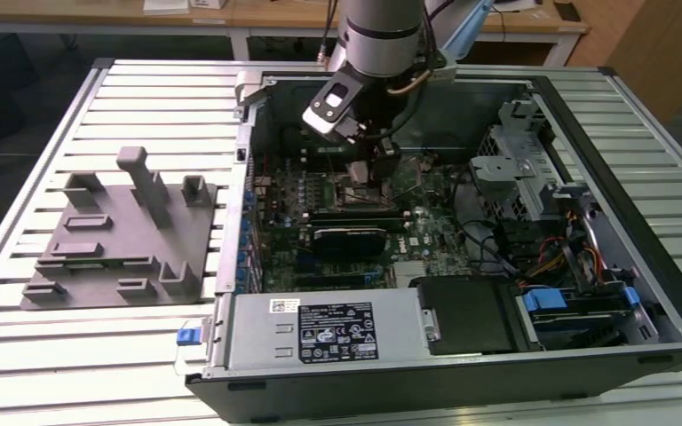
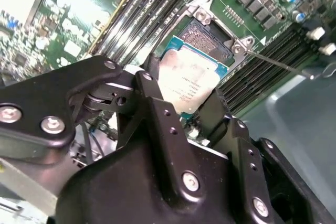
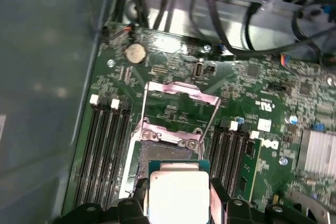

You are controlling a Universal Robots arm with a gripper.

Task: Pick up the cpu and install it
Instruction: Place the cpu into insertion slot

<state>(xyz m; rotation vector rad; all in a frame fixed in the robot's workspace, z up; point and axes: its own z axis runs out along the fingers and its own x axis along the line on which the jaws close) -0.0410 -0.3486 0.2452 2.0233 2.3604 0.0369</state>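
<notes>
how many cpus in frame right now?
1. The cpu is gripped between the fingers of the claw, at the open socket on the motherboard. Part of that socket is hidden beneath it, so I can't rule out anything lying there.

I log the exterior view as high and set back, angled down across the table [image 1: 33, 346] into the open computer case [image 1: 317, 395]. The arm [image 1: 379, 35] enters from the far side. Both wrist views ride close above the motherboard [image 1: 430, 232]. The first wrist view faces the board almost squarely. The second wrist view looks obliquely past the end effector [image 2: 182, 95]. Both wrist views share the socket [image 3: 167, 136] and the cpu [image 3: 177, 182].
</notes>
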